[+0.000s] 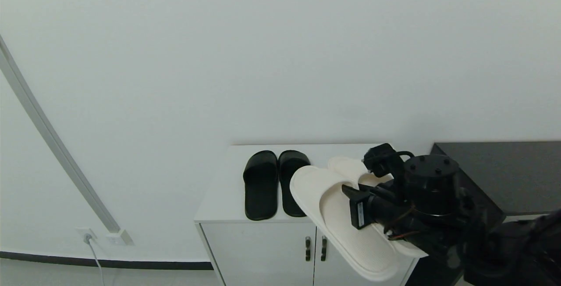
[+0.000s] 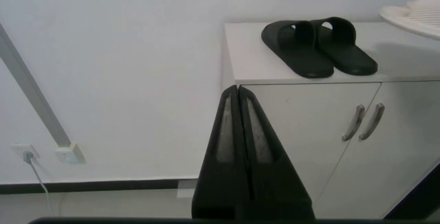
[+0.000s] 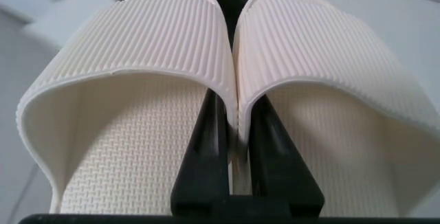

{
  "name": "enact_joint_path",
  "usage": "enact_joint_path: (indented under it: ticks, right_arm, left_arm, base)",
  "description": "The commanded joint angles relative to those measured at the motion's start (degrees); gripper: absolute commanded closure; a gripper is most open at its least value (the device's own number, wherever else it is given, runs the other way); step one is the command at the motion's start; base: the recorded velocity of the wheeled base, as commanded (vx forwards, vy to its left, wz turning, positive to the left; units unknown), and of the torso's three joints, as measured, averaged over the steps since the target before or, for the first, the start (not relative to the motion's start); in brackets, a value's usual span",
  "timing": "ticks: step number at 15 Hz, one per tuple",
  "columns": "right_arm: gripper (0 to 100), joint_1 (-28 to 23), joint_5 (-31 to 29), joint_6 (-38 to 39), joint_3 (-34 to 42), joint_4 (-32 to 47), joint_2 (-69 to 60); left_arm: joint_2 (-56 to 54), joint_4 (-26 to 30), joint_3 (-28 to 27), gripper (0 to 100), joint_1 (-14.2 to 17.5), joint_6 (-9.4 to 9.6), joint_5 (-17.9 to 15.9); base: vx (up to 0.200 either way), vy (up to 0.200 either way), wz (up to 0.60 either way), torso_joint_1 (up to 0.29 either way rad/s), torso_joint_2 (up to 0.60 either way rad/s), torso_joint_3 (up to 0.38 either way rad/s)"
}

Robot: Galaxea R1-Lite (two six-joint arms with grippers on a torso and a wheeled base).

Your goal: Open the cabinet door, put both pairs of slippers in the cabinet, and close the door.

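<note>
White cabinet [image 1: 221, 205] stood with both doors [image 1: 258, 251] shut, handles [image 1: 308, 248] paired at centre seam. Black slippers [image 1: 274, 185] lay flat on top, side by side, toes toward 12 o'clock. White slippers [image 1: 342, 216] at their 3 o'clock, tilted, heels overhanging front edge, inner edges pinched in right gripper [image 3: 232, 117].

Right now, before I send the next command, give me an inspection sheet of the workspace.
Surface: white cabinet top, both doors shut.
Job's things: black slippers side by side on the top; white slippers held up over its right front corner.
Clutter: nothing seen.
Grippers: right gripper shut on the white slippers' inner edges; left gripper shut, empty, facing the cabinet's left side.
Cables: white cable plugged into a wall socket, low left.
Surroundings: white wall, slanted trunking, dark counter right of the cabinet.
</note>
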Motion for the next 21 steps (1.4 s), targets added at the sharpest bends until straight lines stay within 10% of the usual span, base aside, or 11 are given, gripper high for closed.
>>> enact_joint_path:
  ticks: [1,21]
  right_arm:
    - [100,1.4,4.5,0.0,5.5,0.0,-8.8]
    - [100,0.9,5.4,-0.9,7.6,0.0,-6.8]
  left_arm:
    - [0.0,0.0,0.0,100,0.0,-0.06,0.0]
    - [0.0,0.0,0.0,100,0.0,0.03,-0.1]
  base:
    - [0.0,0.0,0.0,0.0,0.0,0.0]
    - [-0.07,0.0,0.0,-0.001,0.0,0.001]
